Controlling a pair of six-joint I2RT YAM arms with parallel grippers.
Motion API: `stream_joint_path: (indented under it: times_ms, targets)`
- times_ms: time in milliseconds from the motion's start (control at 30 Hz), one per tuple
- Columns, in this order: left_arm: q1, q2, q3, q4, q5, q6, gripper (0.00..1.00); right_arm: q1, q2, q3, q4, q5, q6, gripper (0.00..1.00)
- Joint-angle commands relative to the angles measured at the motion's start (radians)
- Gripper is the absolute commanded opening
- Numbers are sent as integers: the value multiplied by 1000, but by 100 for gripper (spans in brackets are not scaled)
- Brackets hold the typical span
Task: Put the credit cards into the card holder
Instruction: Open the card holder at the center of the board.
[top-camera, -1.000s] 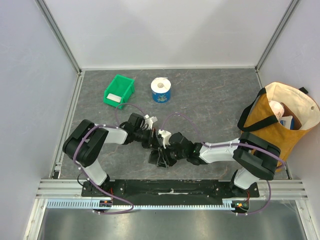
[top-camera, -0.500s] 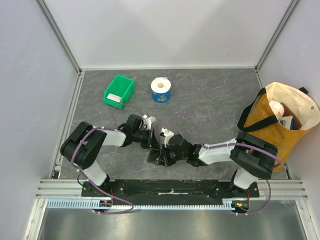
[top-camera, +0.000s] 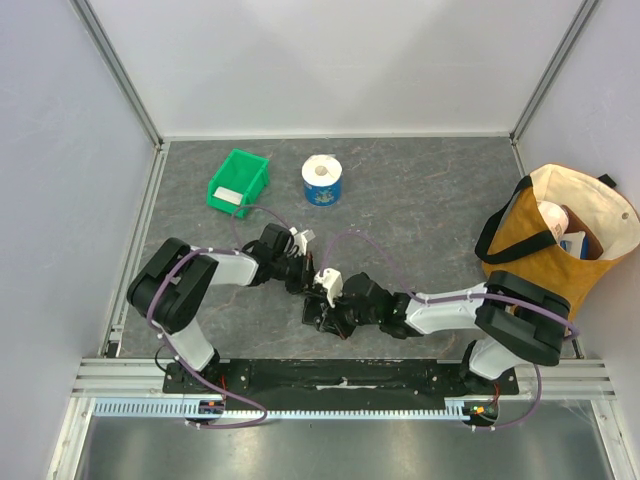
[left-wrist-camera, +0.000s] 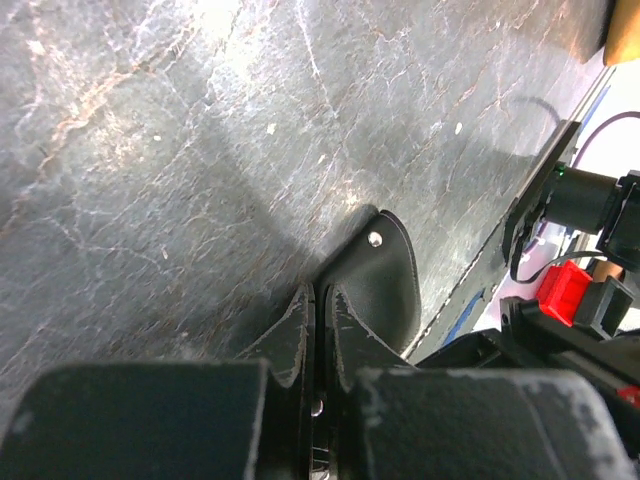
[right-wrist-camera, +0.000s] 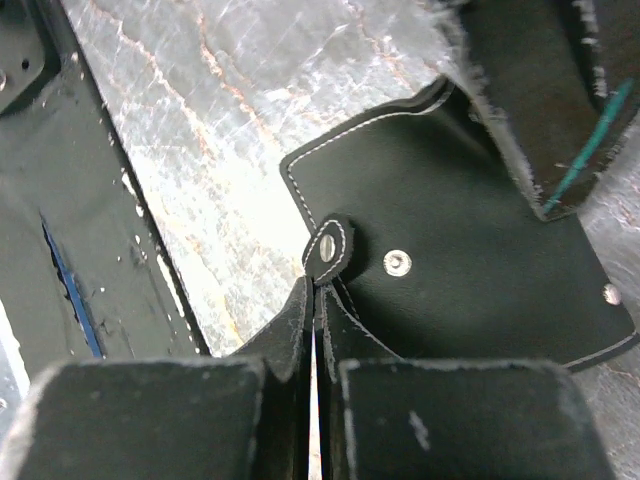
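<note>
The card holder, a black wallet with white stitching, lies on the table between both arms. In the right wrist view its outer face shows a metal snap, and its small snap tab sits at my right gripper's tips, which are shut on the tab's base. My left gripper is shut on another edge of the card holder, near a stud. From above, the left gripper and right gripper meet over it. No credit card shows clearly; a small white flat piece lies in the bin.
A green plastic bin stands at the back left, with a white and blue tape roll to its right. An orange and cream tote bag stands at the right edge. The black base rail runs along the near edge.
The left gripper has stayed shut and the right one has closed at the card holder. The right wrist has shifted a little right and lower, and the card holder has moved slightly with it.
</note>
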Motion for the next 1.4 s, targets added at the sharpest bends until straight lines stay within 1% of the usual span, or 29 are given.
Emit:
stream_joint_path:
  times_ms: [0, 67, 167, 200, 233, 300, 333, 367, 400, 500, 567, 633, 700, 733, 767, 867, 933, 967, 1067, 1167, 1200, 1333, 1367]
  targets:
    - [19, 54, 33, 25, -260, -5, 2, 88, -66, -52, 38, -73, -87, 0]
    - [24, 58, 30, 25, -272, -10, 2, 110, -89, -63, 46, -44, -96, 0]
    - [28, 55, 24, 28, -260, -2, 2, 121, -98, -61, 3, 36, -91, 0]
    - [30, 51, 18, 26, -263, -2, 2, 121, -99, -61, -9, 42, -95, 4]
    - [30, 43, 11, 31, -271, -4, 2, 121, -99, -60, -29, 43, -90, 12]
    - [33, 32, 1, 35, -286, -7, 2, 121, -112, -63, -52, 34, -64, 19]
    - [35, 29, -1, 35, -289, -10, 2, 121, -124, -70, -52, 18, -44, 25]
    - [36, 29, -2, 35, -288, -11, 2, 121, -136, -86, -44, -2, -29, 33]
    - [38, 26, -4, 37, -288, -14, 2, 121, -145, -97, -38, -13, -10, 39]
    - [39, 18, -4, 42, -286, -17, 2, 121, -139, -98, -55, -56, 8, 45]
    - [39, 12, -6, 42, -277, -19, 2, 121, -112, -80, -87, -72, 10, 46]
    - [38, 2, -10, 42, -266, -13, 2, 119, -89, -51, -133, -17, 27, 46]
    - [38, -12, -19, 40, -260, -11, 2, 114, -98, -34, -175, 63, 48, 43]
    - [38, -18, -25, 40, -256, -10, 2, 111, -127, -38, -172, 98, 66, 42]
    - [36, -31, -35, 40, -255, -16, 2, 104, -160, -37, -179, 167, 101, 40]
    - [38, -78, -77, 40, -262, -36, 2, 41, -292, -25, -213, 324, 186, 40]
    - [35, -116, -120, 60, -269, -66, 2, -28, -331, -5, -221, 365, 263, 36]
    - [33, -135, -140, 75, -272, -85, 2, -56, -333, 14, -224, 382, 290, 36]
    - [27, -185, -183, 100, -295, -135, 2, -99, -261, 109, -253, 363, 306, 36]
    - [24, -224, -214, 112, -321, -174, 2, -99, -140, 210, -285, 303, 291, 34]
    - [22, -233, -220, 117, -326, -185, 2, -99, -101, 236, -285, 278, 292, 33]
    - [21, -270, -240, 124, -358, -215, 2, -96, -20, 265, -273, 237, 309, 31]
    - [21, -275, -243, 124, -364, -221, 2, -96, -12, 258, -262, 199, 304, 31]
